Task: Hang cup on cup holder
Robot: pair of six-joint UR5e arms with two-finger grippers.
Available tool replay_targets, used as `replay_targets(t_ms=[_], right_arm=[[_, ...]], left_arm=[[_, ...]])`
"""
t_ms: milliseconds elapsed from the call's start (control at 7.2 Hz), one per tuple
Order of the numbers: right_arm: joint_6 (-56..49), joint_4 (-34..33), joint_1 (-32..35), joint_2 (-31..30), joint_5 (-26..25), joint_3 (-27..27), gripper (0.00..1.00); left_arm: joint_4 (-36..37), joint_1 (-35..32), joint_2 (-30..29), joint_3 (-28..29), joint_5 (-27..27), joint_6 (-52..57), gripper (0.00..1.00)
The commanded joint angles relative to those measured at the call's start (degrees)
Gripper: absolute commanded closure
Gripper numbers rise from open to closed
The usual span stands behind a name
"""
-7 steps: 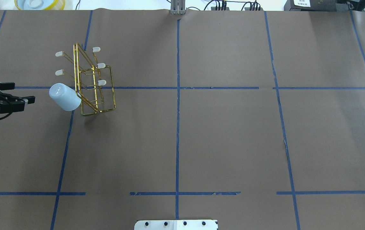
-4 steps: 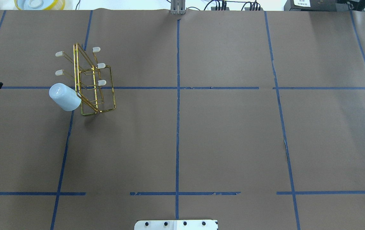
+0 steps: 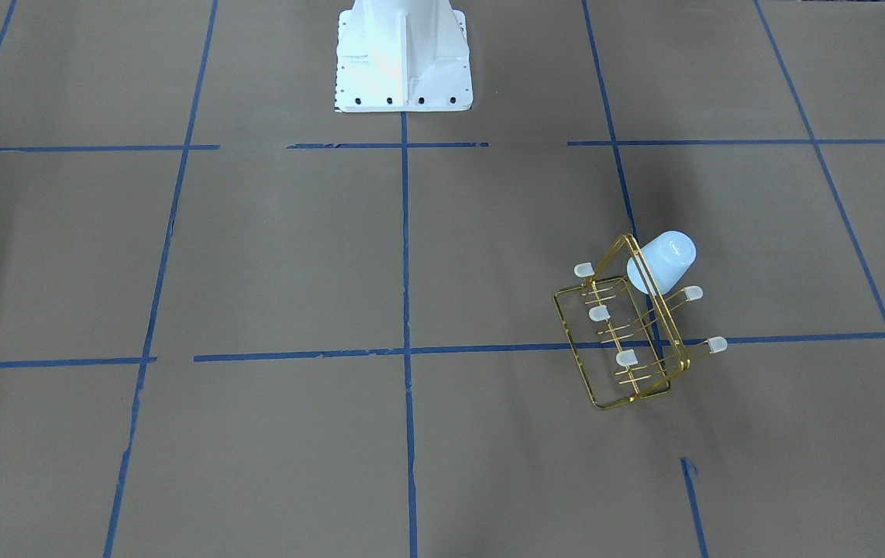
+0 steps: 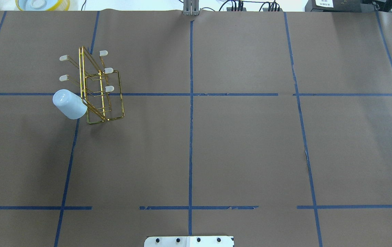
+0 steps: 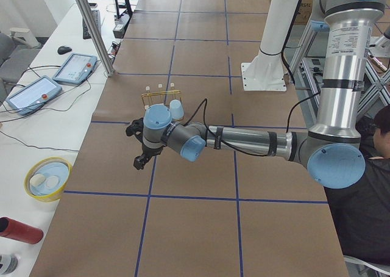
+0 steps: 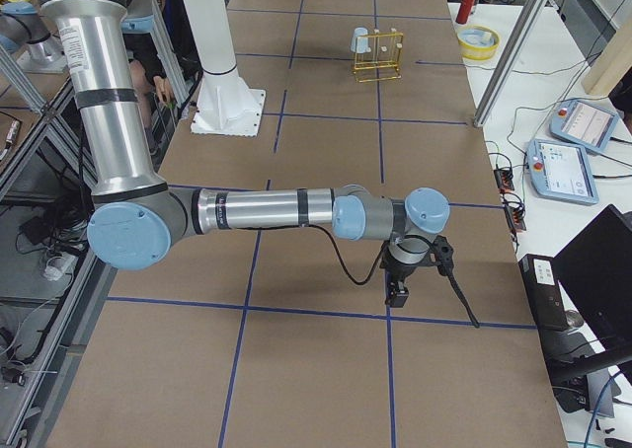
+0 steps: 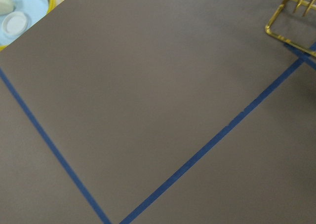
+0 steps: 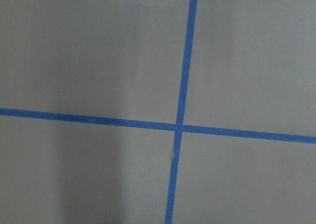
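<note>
Near the table's left end, the left gripper [image 5: 139,160] hangs over bare table, apart from the cup holder [image 4: 102,92]. Its fingers are small and edge-on, but they are parted. The right gripper [image 6: 394,290] is over the right end and shows in a side view only, its fingers parted too.

The cup [image 4: 69,104] is toward the far-left corner, mouth-down and tilted on the cup holder, base pointing at the left end. Five capped prongs are bare. Judged: the sixth sits inside the cup and carries it, so the cup is hung and neither arm needs to be close.

The overhead view shows neither gripper; the side views do. The front-facing view shows the cup right of the frame's centre. The left wrist view catches only a corner of the base wire.
</note>
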Motion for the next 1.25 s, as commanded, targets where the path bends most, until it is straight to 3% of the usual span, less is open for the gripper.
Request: replay_targets(t_ms=[0,278,417,1111], right_arm=[[-0.03,0.0,0.02,0.0,0.0,0.0,0.0],[-0.03,0.0,0.02,0.0,0.0,0.0,0.0],[0.06,0.0,0.02,0.0,0.0,0.0,0.0],[-0.03,0.0,0.02,0.0,0.0,0.0,0.0]], left_arm=[[14.15,-3.13,-1.18,0.65,-2.85,0.59,0.0],[27.05,-4.9,-1.53,0.57,-7.76,0.59,0.0],[29.74,-5.42,-1.53,0.48,-8.84,0.5,0.0],[29.68,-5.95,-1.44,-1.02,-8.41,-2.67,0.0]])
